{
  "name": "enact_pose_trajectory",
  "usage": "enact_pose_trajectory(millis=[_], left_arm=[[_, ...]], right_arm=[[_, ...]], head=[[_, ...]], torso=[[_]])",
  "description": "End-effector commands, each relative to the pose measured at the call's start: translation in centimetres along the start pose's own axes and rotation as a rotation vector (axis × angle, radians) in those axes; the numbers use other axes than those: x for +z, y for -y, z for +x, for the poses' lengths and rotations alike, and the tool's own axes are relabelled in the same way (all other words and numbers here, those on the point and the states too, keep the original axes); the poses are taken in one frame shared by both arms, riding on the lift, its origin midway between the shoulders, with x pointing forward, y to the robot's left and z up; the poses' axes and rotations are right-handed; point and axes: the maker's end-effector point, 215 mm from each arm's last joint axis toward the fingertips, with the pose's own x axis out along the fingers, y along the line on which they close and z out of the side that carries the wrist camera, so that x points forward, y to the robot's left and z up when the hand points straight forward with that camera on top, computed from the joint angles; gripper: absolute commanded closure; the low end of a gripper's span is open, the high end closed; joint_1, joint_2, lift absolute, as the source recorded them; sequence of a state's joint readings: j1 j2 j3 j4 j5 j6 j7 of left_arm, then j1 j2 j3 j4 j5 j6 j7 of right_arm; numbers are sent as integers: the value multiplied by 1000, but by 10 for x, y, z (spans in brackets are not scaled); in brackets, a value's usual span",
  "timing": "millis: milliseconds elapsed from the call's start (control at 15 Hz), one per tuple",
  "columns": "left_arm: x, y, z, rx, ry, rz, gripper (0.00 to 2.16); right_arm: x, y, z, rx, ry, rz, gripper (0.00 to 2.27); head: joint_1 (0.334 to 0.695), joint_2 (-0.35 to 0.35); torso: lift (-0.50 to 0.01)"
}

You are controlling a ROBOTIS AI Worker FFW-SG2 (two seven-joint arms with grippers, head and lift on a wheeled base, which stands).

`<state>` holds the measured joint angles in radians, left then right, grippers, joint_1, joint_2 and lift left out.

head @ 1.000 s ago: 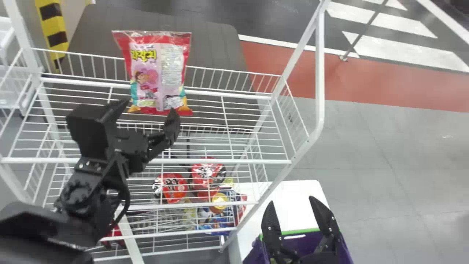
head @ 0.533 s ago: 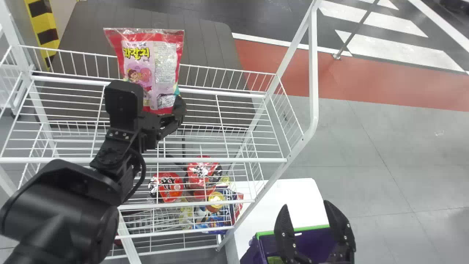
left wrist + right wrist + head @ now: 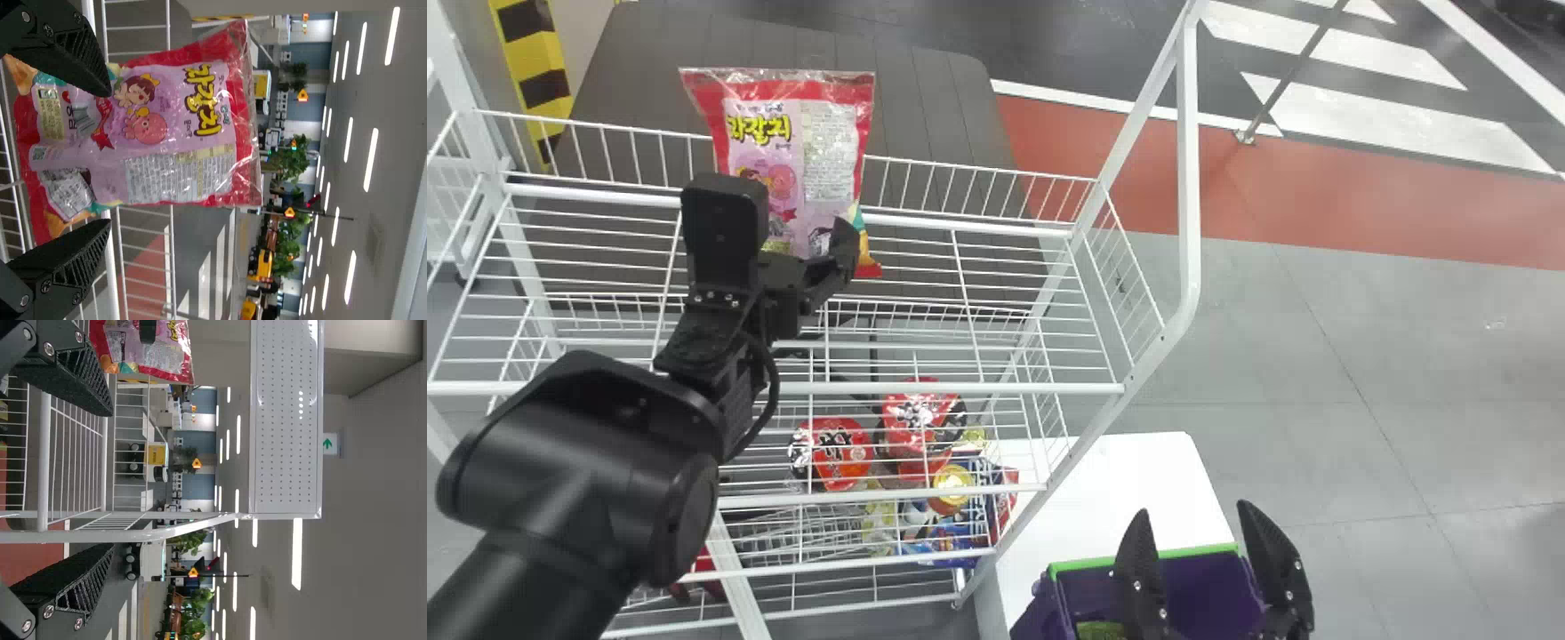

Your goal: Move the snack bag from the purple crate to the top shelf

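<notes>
We see a smooth, rounded black arm (image 3: pixel 569 480) at lower left, with a curved black cable (image 3: pixel 774 391) and silver screws (image 3: pixel 712 296).

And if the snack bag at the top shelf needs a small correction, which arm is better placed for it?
Left, I would judge: the left gripper is open right by the snack bag, while the right gripper is off to the right, by the purple crate.

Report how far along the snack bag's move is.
Looks done: the snack bag stands upright at the back of the top shelf. In hand: nothing gripped; the left gripper is open at the bag, and the right gripper is open by the purple crate. The left gripper has moved in toward the bag.
</notes>
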<state>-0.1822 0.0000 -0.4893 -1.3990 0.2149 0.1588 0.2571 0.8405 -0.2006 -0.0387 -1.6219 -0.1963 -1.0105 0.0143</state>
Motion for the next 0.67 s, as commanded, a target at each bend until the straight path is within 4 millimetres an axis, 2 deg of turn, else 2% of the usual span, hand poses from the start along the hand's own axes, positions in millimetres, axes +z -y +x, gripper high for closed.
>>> enact_pose_trajectory(millis=[0,333,600], left_arm=[[1,0,6,-7,-15,-62,154],[-2,4,9,-20,-38,-147,154],[-17,0,16,-10,-53,-114,154]], right_arm=[[-1,2,-1,-1,7,-4,124],[-4,3,-1,-1,19,-8,124],[-1,3,-2,-4,43,-10,124]], head=[[695,-350],[695,-350],[695,-350]], torso=[[-1],[-1],[-1]])
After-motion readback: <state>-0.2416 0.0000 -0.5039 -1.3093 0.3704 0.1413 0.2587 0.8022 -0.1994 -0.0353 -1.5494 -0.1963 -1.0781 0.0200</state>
